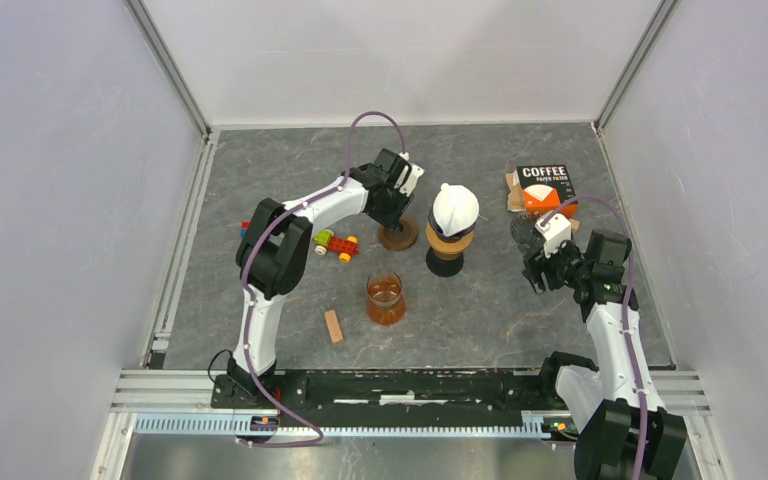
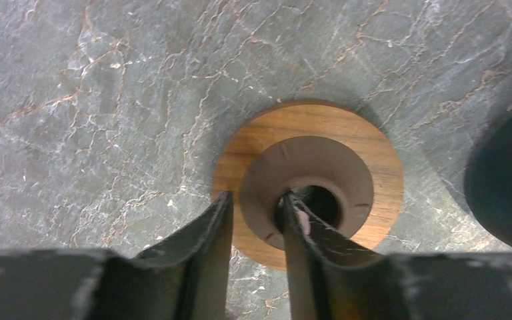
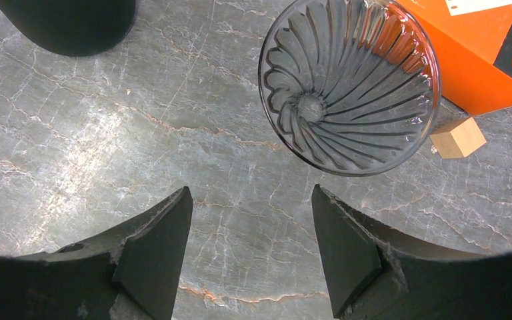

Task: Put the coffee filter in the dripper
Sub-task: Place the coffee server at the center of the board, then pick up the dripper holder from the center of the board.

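Note:
A white, dome-like coffee filter (image 1: pixel 455 208) sits on top of a wood-and-black stand (image 1: pixel 447 250) at mid table. The clear ribbed glass dripper (image 3: pixel 350 87) rests on the table just ahead of my right gripper (image 3: pixel 252 227), its mouth turned toward the camera; in the top view the dripper (image 1: pixel 526 233) is faint. My right gripper (image 1: pixel 536 268) is open and holds nothing. My left gripper (image 2: pixel 257 207) is down on a wooden disc with a brown collar (image 2: pixel 307 177). One finger is in the collar's hole and the other stands just outside its wall, with a thin gap showing.
An orange-and-black filter box (image 1: pixel 545 186) and a small wooden cube (image 3: pixel 458 137) lie behind the dripper. A glass carafe of brown liquid (image 1: pixel 386 298), a wooden block (image 1: pixel 333 325) and a toy car (image 1: pixel 335 243) sit nearer the front. Walls enclose the table.

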Action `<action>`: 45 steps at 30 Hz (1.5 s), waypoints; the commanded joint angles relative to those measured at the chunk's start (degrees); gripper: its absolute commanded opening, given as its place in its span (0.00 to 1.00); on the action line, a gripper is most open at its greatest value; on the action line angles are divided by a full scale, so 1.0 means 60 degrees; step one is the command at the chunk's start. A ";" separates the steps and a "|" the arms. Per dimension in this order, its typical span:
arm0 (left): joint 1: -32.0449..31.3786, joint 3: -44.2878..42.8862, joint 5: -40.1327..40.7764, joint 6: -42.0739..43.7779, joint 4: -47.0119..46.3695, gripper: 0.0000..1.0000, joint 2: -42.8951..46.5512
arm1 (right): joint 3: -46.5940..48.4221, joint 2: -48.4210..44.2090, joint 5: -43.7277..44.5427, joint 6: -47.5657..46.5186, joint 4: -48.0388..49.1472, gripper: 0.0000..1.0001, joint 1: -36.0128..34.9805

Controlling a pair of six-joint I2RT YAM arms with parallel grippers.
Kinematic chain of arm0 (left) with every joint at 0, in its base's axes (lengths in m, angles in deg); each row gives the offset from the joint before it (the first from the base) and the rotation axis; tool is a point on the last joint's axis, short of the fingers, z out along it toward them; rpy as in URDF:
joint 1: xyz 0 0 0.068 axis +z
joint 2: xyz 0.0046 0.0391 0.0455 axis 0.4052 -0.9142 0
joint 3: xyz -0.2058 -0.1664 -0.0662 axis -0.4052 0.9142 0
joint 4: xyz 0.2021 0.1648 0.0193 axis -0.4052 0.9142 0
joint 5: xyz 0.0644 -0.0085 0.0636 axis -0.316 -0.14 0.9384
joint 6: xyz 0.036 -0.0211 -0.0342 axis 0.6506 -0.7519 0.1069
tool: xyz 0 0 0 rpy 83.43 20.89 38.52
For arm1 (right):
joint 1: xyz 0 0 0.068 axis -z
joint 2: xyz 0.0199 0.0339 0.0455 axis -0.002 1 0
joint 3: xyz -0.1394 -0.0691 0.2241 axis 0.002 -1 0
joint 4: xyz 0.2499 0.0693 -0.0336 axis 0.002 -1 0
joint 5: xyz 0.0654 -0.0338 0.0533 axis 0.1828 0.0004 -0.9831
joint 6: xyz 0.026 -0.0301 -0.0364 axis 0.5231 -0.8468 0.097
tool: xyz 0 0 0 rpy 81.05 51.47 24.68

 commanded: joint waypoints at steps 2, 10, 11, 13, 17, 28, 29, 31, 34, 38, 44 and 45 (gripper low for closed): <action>-0.0063 -0.0257 0.0132 -0.0166 0.0224 0.30 -0.0384 | 0.0020 -0.0051 -0.0199 -0.0174 0.0059 0.73 0.0031; 0.0414 -0.0417 -0.0182 -0.0081 0.0326 0.02 0.0058 | 0.0324 -0.0118 -0.0296 -0.0001 0.0106 0.73 0.0038; 0.0552 -0.0418 -0.0326 -0.0034 0.0315 0.02 0.0186 | 0.0450 -0.0113 -0.0372 0.0063 0.0101 0.73 0.0036; 0.0795 -0.0322 -0.0609 0.0058 0.0259 0.02 0.0589 | 0.0794 -0.0085 -0.0623 0.0127 -0.0020 0.72 0.0030; 0.1210 0.0280 -0.1251 0.0195 -0.0248 0.02 0.1795 | 0.1541 -0.0304 -0.1051 0.0435 0.0120 0.72 0.0023; 0.2286 0.1125 -0.4164 -0.0532 -0.0318 0.02 0.4887 | 0.5271 0.0618 -0.1711 0.2042 0.1219 0.72 -0.2789; 0.2283 0.1112 -0.4581 -0.0604 -0.0116 0.02 0.5139 | 0.5613 0.0908 -0.1751 0.1823 0.1209 0.73 -0.3421; 0.2284 0.1125 -0.5681 -0.0930 0.0284 0.02 0.5588 | 0.6141 0.1405 -0.2072 0.1316 0.1120 0.75 -0.4342; 0.2228 0.1417 -0.6973 -0.1151 0.0852 0.02 0.6226 | 0.6645 0.1806 -0.1918 -0.0331 0.0486 0.79 -0.6003; 0.2016 0.1877 -0.8072 -0.1041 0.1678 0.02 0.6766 | 0.7428 0.2382 -0.0775 -0.2417 -0.0946 0.82 -0.7618; 0.1376 0.2197 -0.8036 -0.0792 0.2317 0.02 0.7135 | 0.8152 0.2886 0.1667 -0.3995 -0.2094 0.84 -0.9628; 0.1272 0.2150 -0.7963 -0.0734 0.2389 0.02 0.7122 | 0.8247 0.2975 0.1937 -0.4181 -0.2245 0.84 -0.9920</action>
